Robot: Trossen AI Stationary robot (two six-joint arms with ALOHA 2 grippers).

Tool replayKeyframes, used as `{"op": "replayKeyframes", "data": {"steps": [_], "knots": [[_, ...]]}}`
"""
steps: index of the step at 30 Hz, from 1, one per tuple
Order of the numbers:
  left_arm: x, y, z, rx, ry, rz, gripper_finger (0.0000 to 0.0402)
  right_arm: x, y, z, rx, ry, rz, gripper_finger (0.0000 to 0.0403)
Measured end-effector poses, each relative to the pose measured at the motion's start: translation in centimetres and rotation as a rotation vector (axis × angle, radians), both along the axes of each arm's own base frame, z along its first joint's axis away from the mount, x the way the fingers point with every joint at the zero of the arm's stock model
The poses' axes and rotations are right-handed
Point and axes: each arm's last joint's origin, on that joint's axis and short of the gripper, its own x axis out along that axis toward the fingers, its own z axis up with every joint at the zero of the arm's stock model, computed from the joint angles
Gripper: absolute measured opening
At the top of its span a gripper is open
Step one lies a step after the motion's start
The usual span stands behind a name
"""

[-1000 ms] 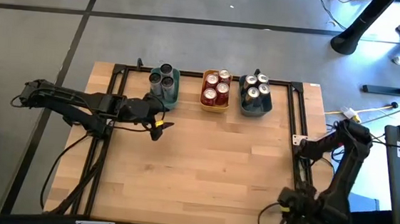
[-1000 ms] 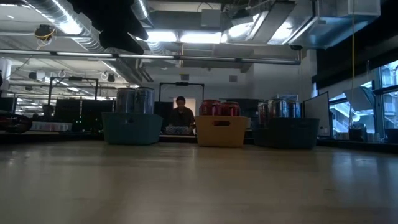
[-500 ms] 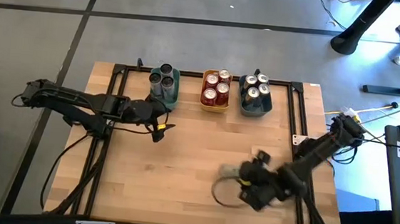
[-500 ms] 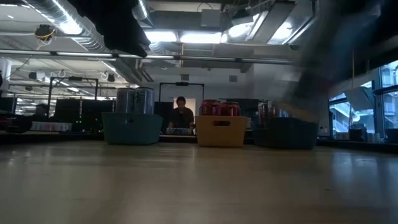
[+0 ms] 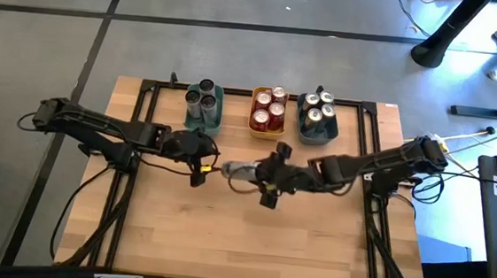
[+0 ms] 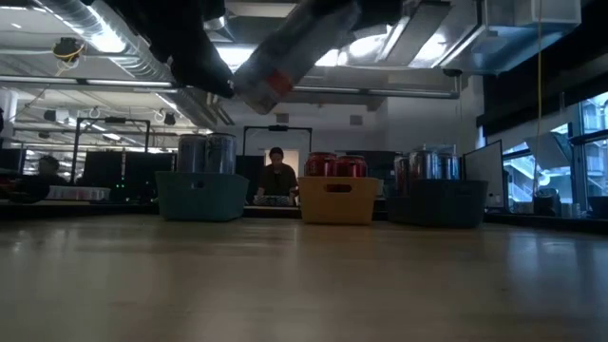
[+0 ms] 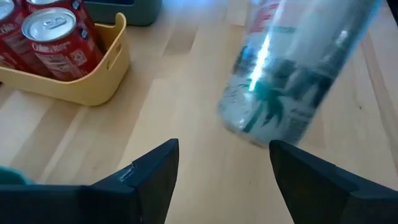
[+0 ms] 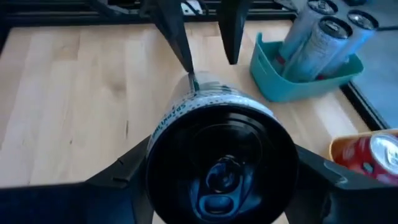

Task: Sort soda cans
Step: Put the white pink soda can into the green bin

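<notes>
My right gripper (image 5: 263, 177) hovers over the middle of the table, shut on a silver soda can (image 5: 239, 169). The can is also in the low view (image 6: 278, 59), high above the wood and tilted. My left gripper (image 5: 204, 167) faces the can's far end from the table's left. Its fingers (image 7: 155, 171) are open and stand just short of the can (image 7: 292, 68). At the far edge, a teal bin (image 5: 217, 119) holds silver-grey cans, a yellow bin (image 5: 267, 133) holds red cans and a grey bin (image 5: 318, 140) holds dark cans. My right gripper pinches the can's round wall between its two fingers (image 8: 124, 177), close to the end with the pull tab (image 8: 221, 168). The fingers come from the table's right, slanting down, and run along the can. The can is lifted clear, its other end toward my left gripper.
A black frame (image 5: 367, 157) borders the table's far, left and right sides. In the low view a person (image 6: 276, 176) sits in the room behind the bins. Bare wood (image 5: 241, 236) fills the near half of the table.
My right gripper has swung from the table's near right corner up and across to the middle, toward my left gripper, turning as it went. It carried the silver can clear of the wood the whole way. My left gripper has edged down a little toward the can.
</notes>
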Motion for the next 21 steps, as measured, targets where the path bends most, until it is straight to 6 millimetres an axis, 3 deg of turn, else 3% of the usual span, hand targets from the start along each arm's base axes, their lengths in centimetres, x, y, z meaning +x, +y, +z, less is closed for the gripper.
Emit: {"op": "replayKeyframes", "data": {"steps": [15,21], "knots": [[0.3,-0.2,0.4,-0.030,-0.061,0.016,0.0230,2.8,-4.3,1.7,-0.113,-0.199,0.098,0.0247],[0.4,0.2,0.5,-0.015,-0.066,0.021,0.0230,4.7,-5.8,1.4,-0.123,-0.294,0.115,0.0247]]}}
